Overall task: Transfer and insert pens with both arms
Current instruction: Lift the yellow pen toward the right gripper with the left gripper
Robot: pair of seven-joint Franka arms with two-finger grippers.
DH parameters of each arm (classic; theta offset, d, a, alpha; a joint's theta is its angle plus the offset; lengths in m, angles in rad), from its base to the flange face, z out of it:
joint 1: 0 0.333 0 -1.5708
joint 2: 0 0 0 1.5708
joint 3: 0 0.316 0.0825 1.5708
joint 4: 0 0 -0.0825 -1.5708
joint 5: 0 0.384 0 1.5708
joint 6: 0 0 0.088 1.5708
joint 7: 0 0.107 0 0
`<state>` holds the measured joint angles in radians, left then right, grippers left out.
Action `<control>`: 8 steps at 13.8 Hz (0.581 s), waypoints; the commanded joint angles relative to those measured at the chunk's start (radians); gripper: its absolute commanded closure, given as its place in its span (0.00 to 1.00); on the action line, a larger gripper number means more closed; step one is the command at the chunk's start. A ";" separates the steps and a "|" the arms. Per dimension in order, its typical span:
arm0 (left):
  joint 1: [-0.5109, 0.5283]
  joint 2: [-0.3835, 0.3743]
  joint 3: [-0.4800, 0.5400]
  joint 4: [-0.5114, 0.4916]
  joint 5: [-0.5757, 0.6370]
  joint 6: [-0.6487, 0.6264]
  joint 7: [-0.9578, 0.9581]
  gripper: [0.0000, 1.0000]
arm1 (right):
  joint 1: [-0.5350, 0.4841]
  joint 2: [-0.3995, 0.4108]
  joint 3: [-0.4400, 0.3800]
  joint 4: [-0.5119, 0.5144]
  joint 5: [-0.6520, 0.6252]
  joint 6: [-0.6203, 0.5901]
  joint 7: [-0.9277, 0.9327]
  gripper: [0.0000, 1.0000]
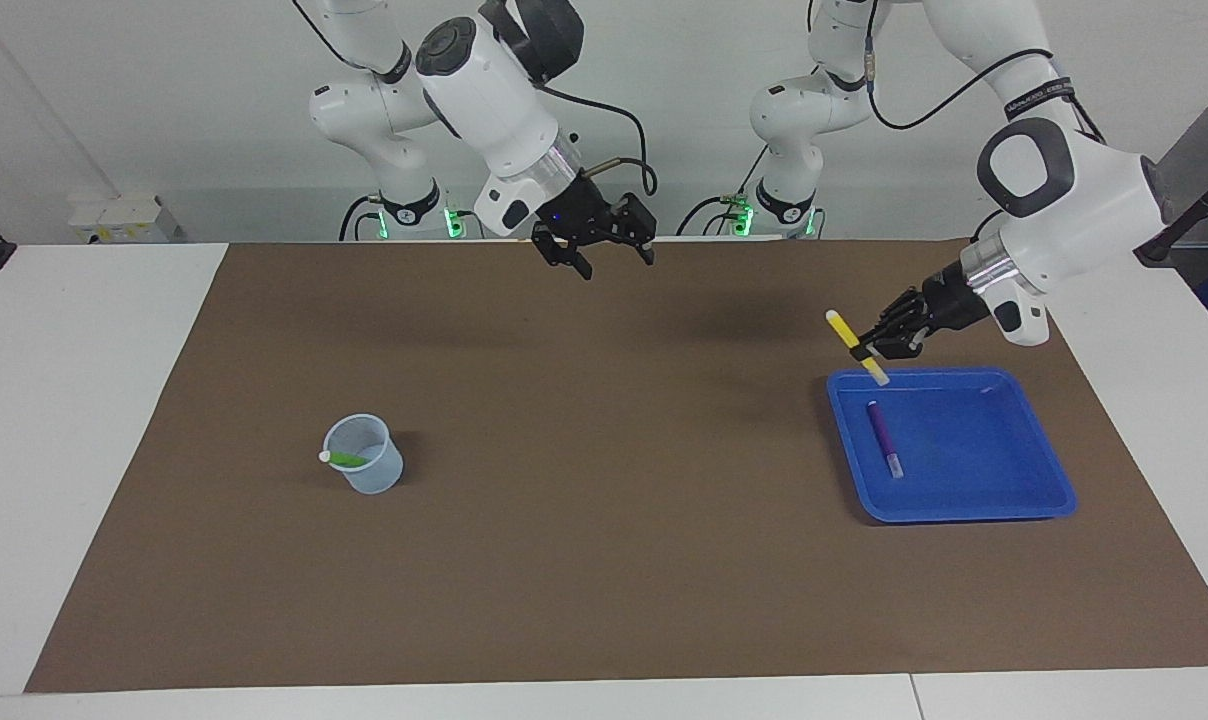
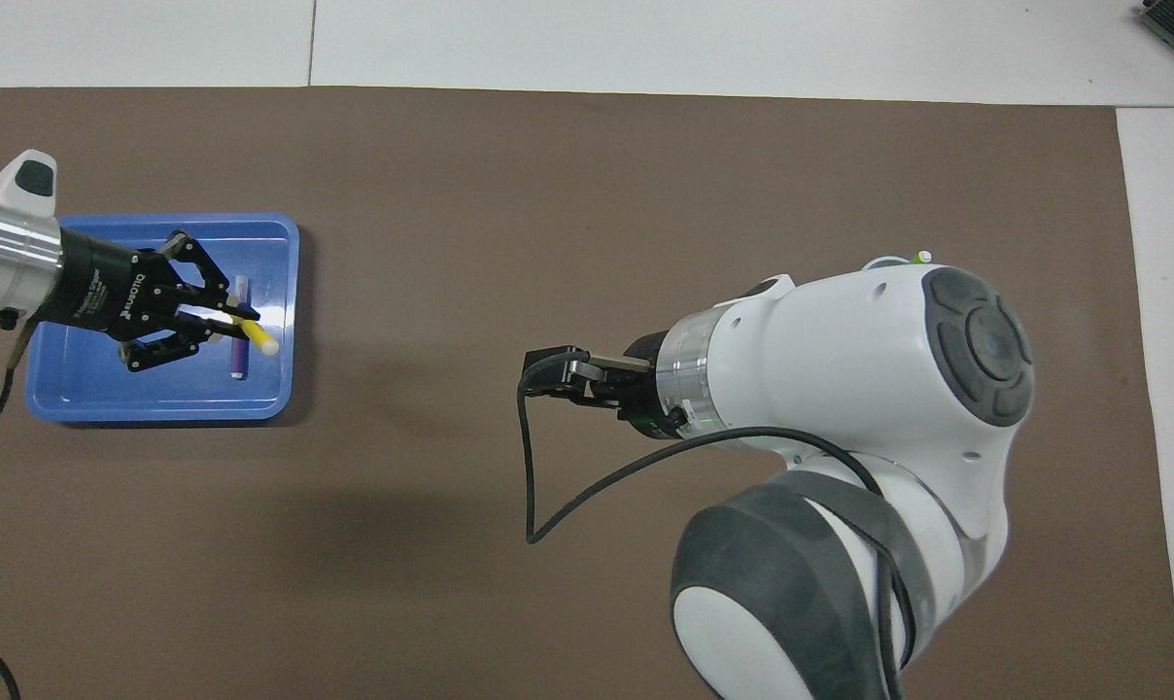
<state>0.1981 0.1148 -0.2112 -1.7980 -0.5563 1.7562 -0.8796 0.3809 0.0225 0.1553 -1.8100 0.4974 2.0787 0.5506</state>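
My left gripper point(image 1: 869, 350) is shut on the yellow pen point(image 1: 857, 347) and holds it tilted in the air over the blue tray's side toward the mat's middle. It also shows in the overhead view point(image 2: 232, 326) with the yellow pen point(image 2: 254, 336). The purple pen point(image 1: 885, 438) lies flat in the tray point(image 1: 964, 515), also seen from overhead point(image 2: 240, 340). The green pen point(image 1: 344, 459) stands slanted in a pale translucent cup point(image 1: 369, 470) toward the right arm's end. My right gripper point(image 1: 616, 262) is open and empty, raised over the mat's middle.
A brown mat point(image 1: 604, 500) covers most of the white table. In the overhead view the right arm hides most of the cup; only its rim and the green pen's tip point(image 2: 917, 258) show. The tray point(image 2: 159, 413) sits at the left arm's end.
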 commanded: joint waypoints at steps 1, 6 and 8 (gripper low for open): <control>-0.096 -0.015 0.012 -0.014 -0.086 0.009 -0.192 1.00 | -0.005 -0.010 0.004 -0.019 0.029 0.020 0.009 0.00; -0.207 -0.014 0.012 -0.018 -0.157 0.080 -0.415 1.00 | -0.005 -0.009 0.004 -0.017 0.067 0.032 0.015 0.00; -0.250 -0.014 0.012 -0.026 -0.162 0.101 -0.461 1.00 | -0.005 -0.009 0.004 -0.018 0.090 0.064 0.041 0.00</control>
<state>-0.0091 0.1148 -0.2138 -1.7987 -0.6947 1.8227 -1.2918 0.3809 0.0225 0.1553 -1.8103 0.5546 2.0988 0.5563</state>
